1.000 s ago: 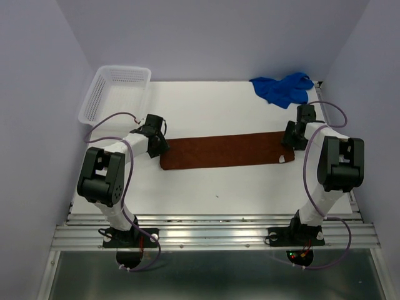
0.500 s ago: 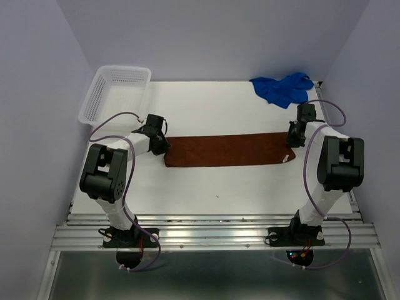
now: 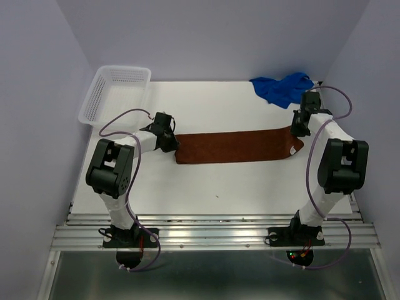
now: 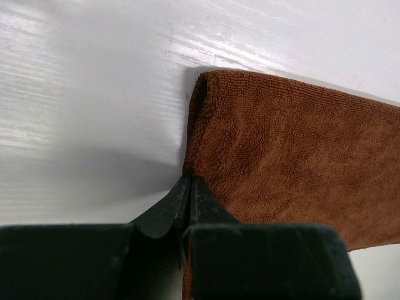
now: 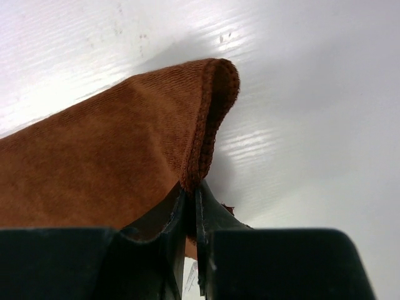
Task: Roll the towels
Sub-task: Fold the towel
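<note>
A long brown towel point(image 3: 237, 146) lies folded in a strip across the white table point(image 3: 212, 181). My left gripper point(image 3: 171, 144) is shut on its left end; the left wrist view shows the jaws pinched on the towel's edge point(image 4: 212, 125). My right gripper point(image 3: 299, 130) is shut on the right end, where the towel's corner point(image 5: 206, 106) is lifted and folds over the closed jaws. A crumpled blue towel point(image 3: 282, 88) lies at the back right, just behind the right gripper.
A white mesh basket point(image 3: 114, 92) stands at the back left corner. Purple walls close in both sides. The table's right edge point(image 3: 331, 125) runs right beside the right gripper.
Both grippers have moved right and slightly back with the brown towel, which has shifted right across the table. The right end now sits near the blue towel.
</note>
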### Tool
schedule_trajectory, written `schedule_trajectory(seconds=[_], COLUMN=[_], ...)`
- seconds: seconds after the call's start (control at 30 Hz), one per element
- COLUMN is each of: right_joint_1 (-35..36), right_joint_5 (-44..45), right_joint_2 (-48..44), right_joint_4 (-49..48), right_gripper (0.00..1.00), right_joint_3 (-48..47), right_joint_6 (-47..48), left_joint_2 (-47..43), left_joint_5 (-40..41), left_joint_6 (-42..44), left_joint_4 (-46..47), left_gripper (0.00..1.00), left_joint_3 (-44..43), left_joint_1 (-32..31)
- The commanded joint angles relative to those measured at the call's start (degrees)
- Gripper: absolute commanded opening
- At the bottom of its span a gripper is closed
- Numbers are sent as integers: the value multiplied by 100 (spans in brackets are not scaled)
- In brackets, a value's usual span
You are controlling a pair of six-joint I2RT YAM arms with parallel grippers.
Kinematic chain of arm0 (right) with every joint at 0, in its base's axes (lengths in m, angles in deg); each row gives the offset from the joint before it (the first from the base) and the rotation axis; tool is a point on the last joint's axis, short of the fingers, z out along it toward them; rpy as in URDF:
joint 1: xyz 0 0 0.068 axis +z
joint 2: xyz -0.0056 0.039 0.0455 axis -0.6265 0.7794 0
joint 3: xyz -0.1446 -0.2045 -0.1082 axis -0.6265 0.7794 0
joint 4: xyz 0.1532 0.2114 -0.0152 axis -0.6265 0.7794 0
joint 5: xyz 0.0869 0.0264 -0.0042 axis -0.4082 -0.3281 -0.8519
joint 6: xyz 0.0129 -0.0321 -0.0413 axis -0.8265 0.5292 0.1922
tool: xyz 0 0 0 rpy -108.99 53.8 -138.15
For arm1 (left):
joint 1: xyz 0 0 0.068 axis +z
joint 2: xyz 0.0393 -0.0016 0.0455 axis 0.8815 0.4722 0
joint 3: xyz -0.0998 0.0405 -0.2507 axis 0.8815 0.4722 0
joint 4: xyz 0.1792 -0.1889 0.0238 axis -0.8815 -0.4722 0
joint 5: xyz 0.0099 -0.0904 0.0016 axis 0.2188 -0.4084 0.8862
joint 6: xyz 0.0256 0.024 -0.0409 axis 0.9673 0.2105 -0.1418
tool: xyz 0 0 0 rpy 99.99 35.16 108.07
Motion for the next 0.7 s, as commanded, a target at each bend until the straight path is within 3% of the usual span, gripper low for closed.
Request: schedule_trajectory(seconds=[0.0,0.27,0.43,0.67], right_joint_1=[307,1845,2521,3374], right_joint_5=[-139,-306,-1069,-1475], right_joint_2=[-391,-163,39,426], right_joint_4=[462,1051,973,709], right_gripper=[1,1,1,1], right_joint_3=[-374,-1085,-1253,-1710], right_joint_6=[84,-510,-1014,-1584], left_joint_2=[92,66,57,5], left_joint_5=[-99,-21,24,6], left_joint_6=[2,54,72,116], left_joint_4=[40,32,23,40], left_gripper=[5,5,5,5], left_joint_3=[-238,-256,-256,-274], left_joint_1=[-35,-44,-44,-44])
